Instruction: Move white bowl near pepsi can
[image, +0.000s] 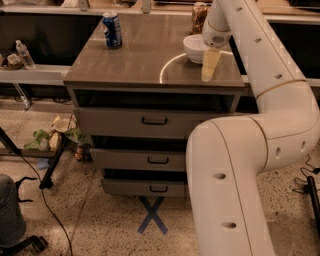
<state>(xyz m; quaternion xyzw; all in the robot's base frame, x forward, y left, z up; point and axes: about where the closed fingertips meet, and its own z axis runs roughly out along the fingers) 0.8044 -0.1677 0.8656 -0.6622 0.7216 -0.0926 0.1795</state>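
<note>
We see the white bowl (195, 47) at the 2 o'clock part of the cabinet top (135, 62). The pepsi can (112, 30) stands upright at the 10 o'clock corner, well apart from the bowl. The gripper (210, 64) hangs just beside the bowl, at its 4 o'clock. We cannot tell whether it is clamped or spread. A brownish can (199, 17) sits at the bowl's 12 o'clock. A blue X (151, 215) marks the floor at 6 o'clock.
</note>
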